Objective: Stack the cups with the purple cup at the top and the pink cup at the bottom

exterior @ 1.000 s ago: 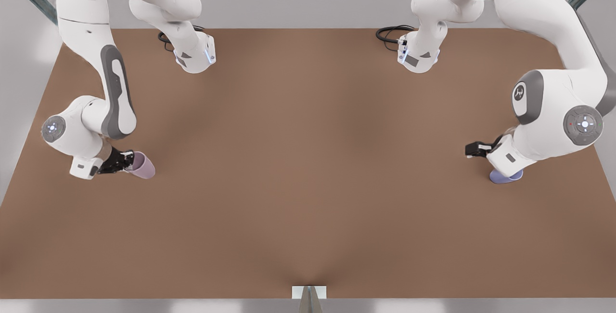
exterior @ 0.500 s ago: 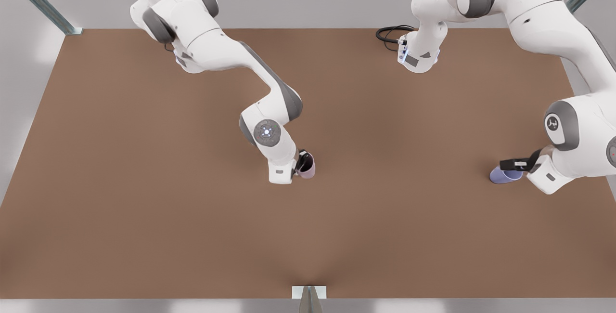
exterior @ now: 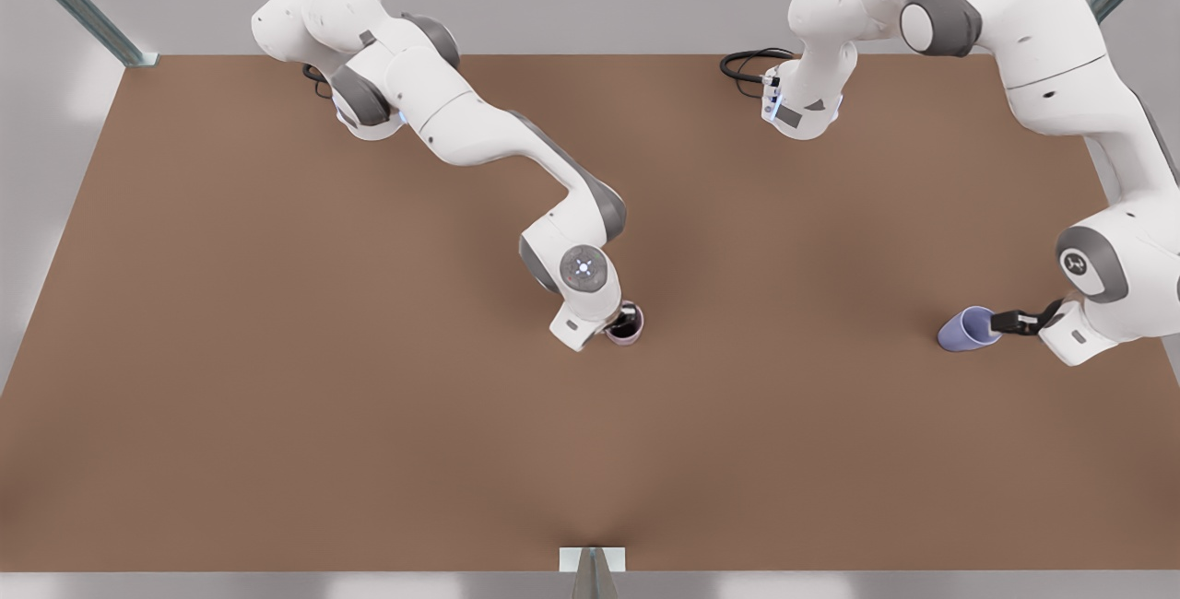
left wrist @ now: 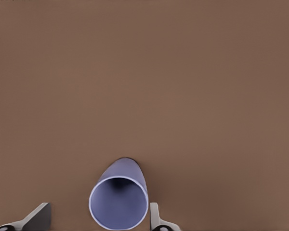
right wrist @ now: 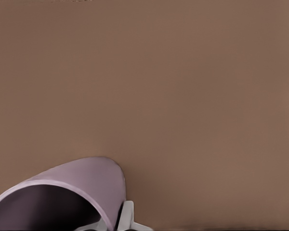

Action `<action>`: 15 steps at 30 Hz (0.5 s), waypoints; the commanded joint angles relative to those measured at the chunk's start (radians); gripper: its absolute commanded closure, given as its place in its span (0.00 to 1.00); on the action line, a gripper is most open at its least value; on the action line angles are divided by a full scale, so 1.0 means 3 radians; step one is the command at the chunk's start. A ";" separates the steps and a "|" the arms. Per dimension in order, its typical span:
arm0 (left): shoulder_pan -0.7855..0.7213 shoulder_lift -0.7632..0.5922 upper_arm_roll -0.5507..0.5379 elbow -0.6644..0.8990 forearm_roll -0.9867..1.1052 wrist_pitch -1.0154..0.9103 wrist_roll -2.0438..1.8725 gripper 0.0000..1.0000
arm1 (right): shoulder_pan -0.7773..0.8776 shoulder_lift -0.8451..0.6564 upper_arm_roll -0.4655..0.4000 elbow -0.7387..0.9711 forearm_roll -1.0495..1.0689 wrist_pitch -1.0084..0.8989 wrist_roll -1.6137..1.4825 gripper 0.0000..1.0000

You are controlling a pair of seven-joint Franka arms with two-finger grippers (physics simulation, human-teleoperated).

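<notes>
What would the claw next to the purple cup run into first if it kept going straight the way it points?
Most likely the purple cup itself. The left claw has a finger on each side of the cup, open. Past the cup lies the bare brown table, though depth is hard to judge.

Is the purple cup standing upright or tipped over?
Upright: the purple cup stands on its base on the table, its mouth facing up, and the left gripper's jaws sit open around its rim.

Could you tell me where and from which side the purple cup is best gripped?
Grip the purple cup across its walls just below the rim, coming from the front view's right, where the left gripper is. In the left wrist view its open fingers flank the round mouth, so squeezing there probably suits.
</notes>
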 commanded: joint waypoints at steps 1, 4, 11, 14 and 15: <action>0.0037 0.0034 0.0001 0.0001 -0.0065 0.0260 0.1540 0.00 | 0.0000 0.0039 0.0000 0.0049 -0.0003 -0.0014 0.1819 0.77; 0.0072 0.0100 0.0001 0.0001 -0.0095 0.0260 0.1571 0.00 | 0.0000 0.0044 -0.0010 0.0069 -0.0003 -0.0014 0.1819 0.42; 0.0118 0.0162 0.0001 -0.0290 -0.0193 0.0470 0.1683 0.00 | 0.0000 0.0024 -0.0015 0.0054 -0.0008 -0.0034 0.1814 0.27; 0.0129 0.0167 0.0001 -0.0408 -0.0198 0.0623 0.1775 0.00 | 0.0000 0.0024 -0.0020 0.0039 -0.0008 -0.0044 0.1809 0.27; 0.0129 0.0167 0.0001 -0.0413 -0.0198 0.0623 0.1780 0.00 | 0.0000 0.0019 -0.0020 0.0039 -0.0008 -0.0039 0.1804 0.26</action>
